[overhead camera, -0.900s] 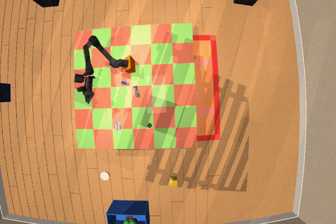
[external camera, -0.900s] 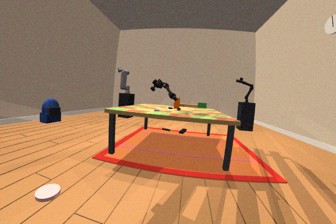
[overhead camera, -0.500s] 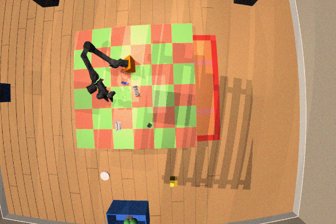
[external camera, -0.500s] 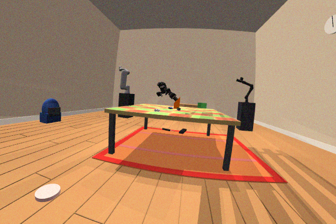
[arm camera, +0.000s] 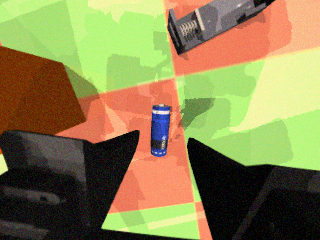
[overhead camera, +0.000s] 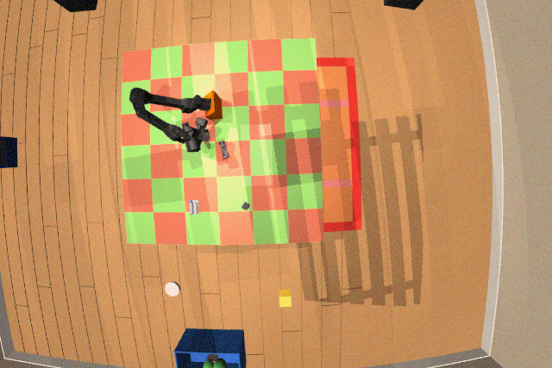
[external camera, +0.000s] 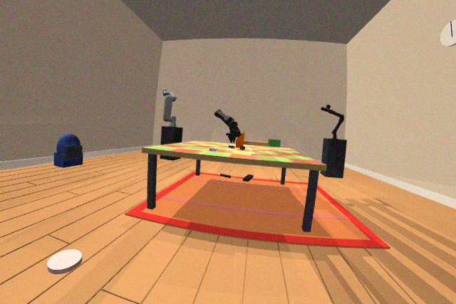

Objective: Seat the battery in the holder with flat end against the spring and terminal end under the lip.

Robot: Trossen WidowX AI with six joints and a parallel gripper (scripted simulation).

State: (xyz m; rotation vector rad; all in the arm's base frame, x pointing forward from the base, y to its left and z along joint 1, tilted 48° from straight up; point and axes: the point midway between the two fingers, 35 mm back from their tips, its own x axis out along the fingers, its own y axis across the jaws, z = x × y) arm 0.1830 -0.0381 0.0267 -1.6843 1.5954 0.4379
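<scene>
A blue battery (arm camera: pixel 160 127) (external camera: pixel 231 146) lies on its side on the checkered table, its silver-banded end towards the top of the wrist view. The arm hides it in the top view. The dark grey holder (arm camera: pixel 220 26) (overhead camera: pixel 223 150) (external camera: pixel 242 147) lies beyond it, turned at an angle, its coiled spring at the end nearer the battery. My gripper (arm camera: pixel 163 138) (overhead camera: pixel 206 137) (external camera: pixel 231 141) is open and empty, pointing down above the battery. In the wrist view the battery shows between the two fingertips, below them.
An orange block (overhead camera: pixel 214 106) (external camera: pixel 240 140) (arm camera: pixel 35 97) stands close to the battery, beside the arm's base. A small silver and white object (overhead camera: pixel 193 207) (external camera: pixel 213 149) and a small dark square (overhead camera: pixel 245 205) (external camera: pixel 254 154) lie farther off on the table.
</scene>
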